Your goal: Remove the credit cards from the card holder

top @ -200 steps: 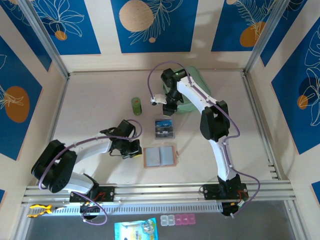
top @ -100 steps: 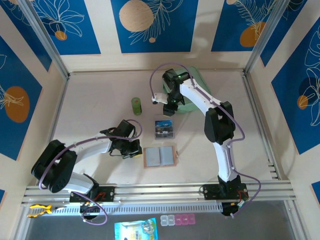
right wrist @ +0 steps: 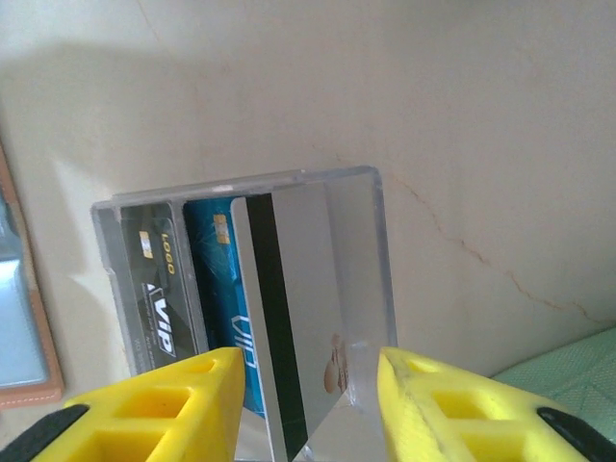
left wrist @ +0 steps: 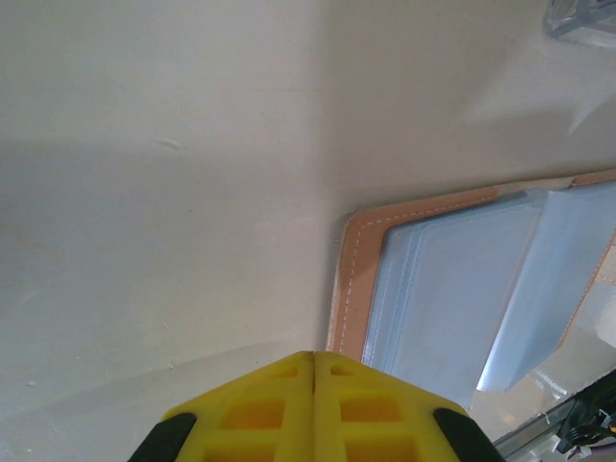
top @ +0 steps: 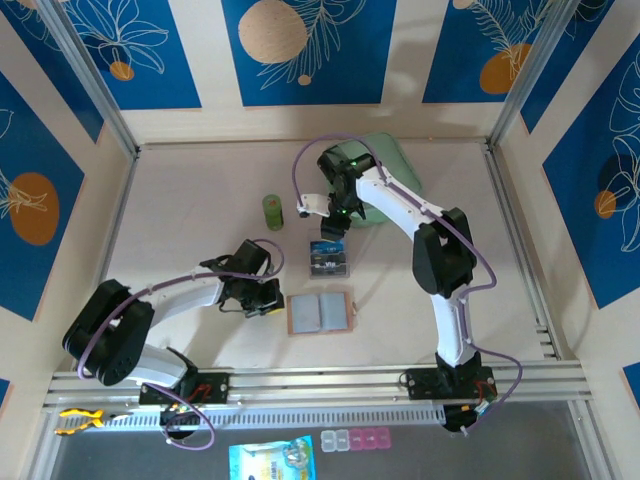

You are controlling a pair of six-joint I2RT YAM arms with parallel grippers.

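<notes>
Right fingers (right wrist: 197,390): spread apart, with a gap on each side of the grey striped card (right wrist: 289,308) lying between them.
Left fingers (left wrist: 318,390): pressed together and holding nothing, low at the tan stitched border of the card holder (left wrist: 452,289). I cannot tell whether they touch it.
Cards in the box: the grey striped card slants across the clear box (right wrist: 378,241), overlapping a blue card (right wrist: 214,279). A dark VIP card (right wrist: 159,289) lies just beside the blue one.
Card holder: spread open on the bench (top: 200,200) with its grey-blue pockets up. It lies just beside the clear box, on the side toward the arm bases.
Right wrist view adds: the cards' print, the black stripe and a corner of a mint-green case (right wrist: 568,375).
Left wrist view adds: the border stitching and layered pockets. I cannot tell what the pockets hold.
Overhead view adds: the layout, with the left fingers left of the holder and the right fingers over the box. A green cylinder (top: 273,211) stands farther left.
</notes>
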